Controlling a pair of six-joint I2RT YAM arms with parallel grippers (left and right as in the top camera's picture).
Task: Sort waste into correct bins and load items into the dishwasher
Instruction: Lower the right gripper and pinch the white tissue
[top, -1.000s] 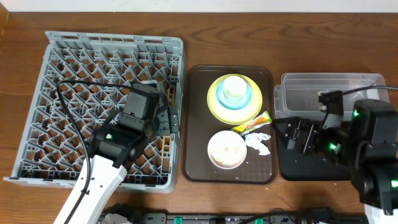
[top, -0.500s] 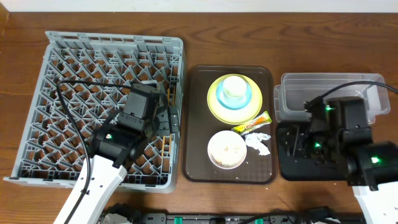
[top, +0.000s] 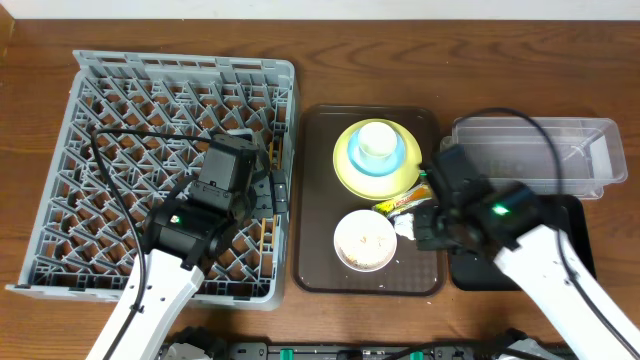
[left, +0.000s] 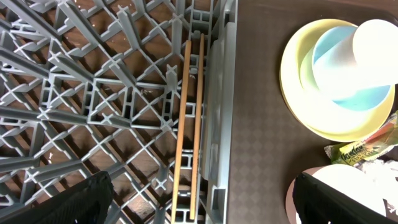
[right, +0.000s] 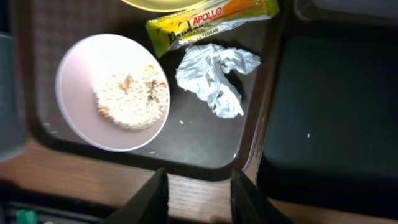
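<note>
Two wooden chopsticks lie in the grey dishwasher rack by its right wall. My left gripper hangs open above them, holding nothing. On the brown tray, a yellow-green plate carries a light blue bowl and a pale cup. In front of it stands a white bowl of rice scraps. The snack wrapper and crumpled napkin lie to the bowl's right. My right gripper hovers over the napkin, narrowly open and empty.
The clear tub sits at the back right with the black tray in front of it, partly under my right arm. The brown tray's raised rim runs between the napkin and the black tray. A cable loops over the rack.
My right arm has swung left from above the black tray to the brown tray's right side near the napkin, and its jaws have narrowed. The left arm has not moved.
</note>
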